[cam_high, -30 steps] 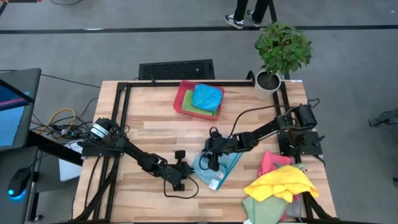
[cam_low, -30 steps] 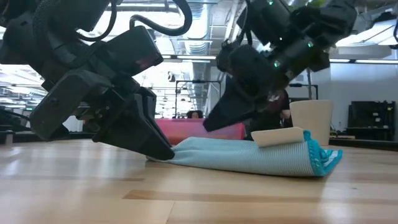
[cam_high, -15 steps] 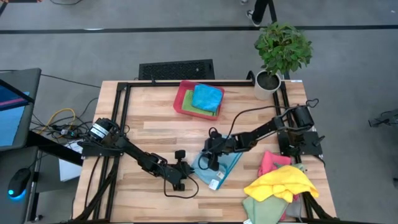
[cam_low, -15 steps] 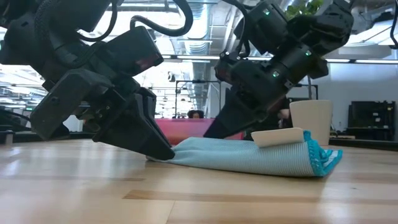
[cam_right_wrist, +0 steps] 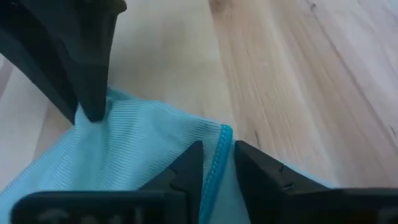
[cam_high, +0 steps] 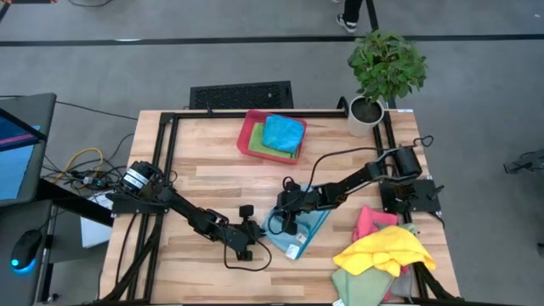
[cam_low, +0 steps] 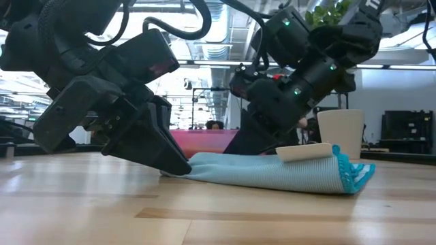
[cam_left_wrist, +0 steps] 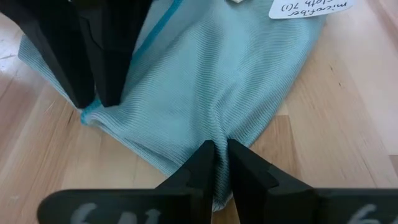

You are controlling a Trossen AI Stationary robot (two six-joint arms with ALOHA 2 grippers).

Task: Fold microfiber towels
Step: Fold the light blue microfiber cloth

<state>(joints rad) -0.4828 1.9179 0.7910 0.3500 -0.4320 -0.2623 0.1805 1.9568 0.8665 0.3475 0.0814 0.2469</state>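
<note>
- Light blue microfiber towel [cam_high: 297, 228] flat on wooden table [cam_high: 204, 191], partly folded, at roughly 5 o'clock from table centre; doubled edge and thick roll visible in low view [cam_low: 286, 171].
- Left gripper [cam_left_wrist: 216, 163] at towel's 9 o'clock corner, fingers [cam_left_wrist: 200, 163] together and pinching a pucker of cloth against the tabletop; likely serving as an anchor so the towel cannot slide during the fold.
- Right gripper [cam_right_wrist: 216, 163] at towel's 11 o'clock edge, fingers [cam_right_wrist: 186, 167] narrowly apart and straddling the turquoise stitched hem [cam_right_wrist: 222, 149]; grip not confirmed shut, so judged as taking hold of the hem for the next fold.
- Both grippers on the same side of the cloth, near each other but apart, which suits lifting one edge over the rest.
- White tag [cam_left_wrist: 309, 7] on towel, handwritten, seen inverted in left wrist view; appears to read "microfiber cloth", remainder too small to tell.
- Red tray [cam_high: 248, 136] at 12 o'clock holding folded blue and green towels [cam_high: 281, 134]; probable drop-off for finished pieces.
- Unfolded pile of yellow, pink and green towels [cam_high: 382, 253] at 4 o'clock table corner, awaiting folding.
- Potted plant [cam_high: 384, 70] at 1 o'clock corner, clear of the work.
</note>
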